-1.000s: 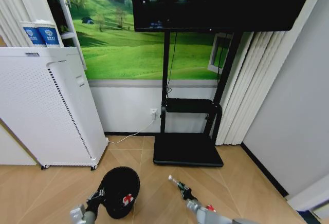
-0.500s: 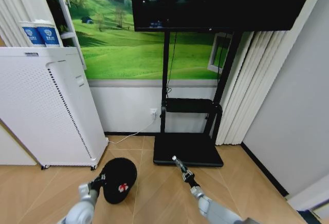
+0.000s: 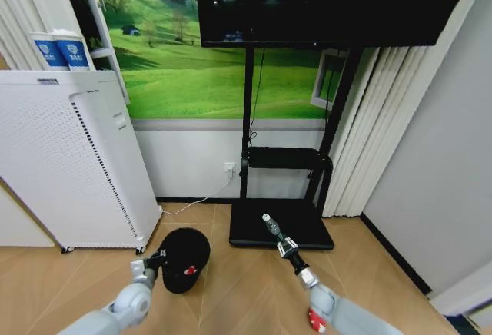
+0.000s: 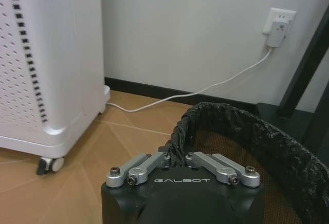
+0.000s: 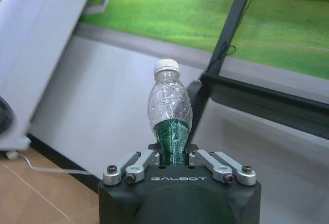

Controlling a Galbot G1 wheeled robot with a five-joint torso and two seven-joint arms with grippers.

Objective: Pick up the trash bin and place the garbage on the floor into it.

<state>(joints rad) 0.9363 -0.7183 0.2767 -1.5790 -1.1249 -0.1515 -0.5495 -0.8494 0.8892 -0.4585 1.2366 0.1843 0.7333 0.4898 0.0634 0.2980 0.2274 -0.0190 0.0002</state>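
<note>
The small black round trash bin (image 3: 184, 259) with a crinkly black bag over its rim is held up above the wooden floor (image 3: 238, 289), tipped so its open mouth faces the camera in the head view, and a small red-and-white crumpled wrapper (image 3: 190, 271) sits inside it. The left pincer (image 3: 159, 260) is pressed together on the bin's rim; in the left wrist view the left pincer (image 4: 177, 158) pinches the black bag edge of the bin (image 4: 267, 147). To the right of the bin, the right pincer (image 3: 286, 247) pinches a small clear plastic bottle with a green label and white cap (image 3: 270, 226), holding it up in the air, well apart from the bin. In the right wrist view the bottle (image 5: 169, 112) stands cap-up out of the right pincer (image 5: 172, 154). A tall white box with tiny holes (image 3: 69, 158) stands to the left of the bin. A black TV stand (image 3: 280, 223) is behind the bottle.
</note>
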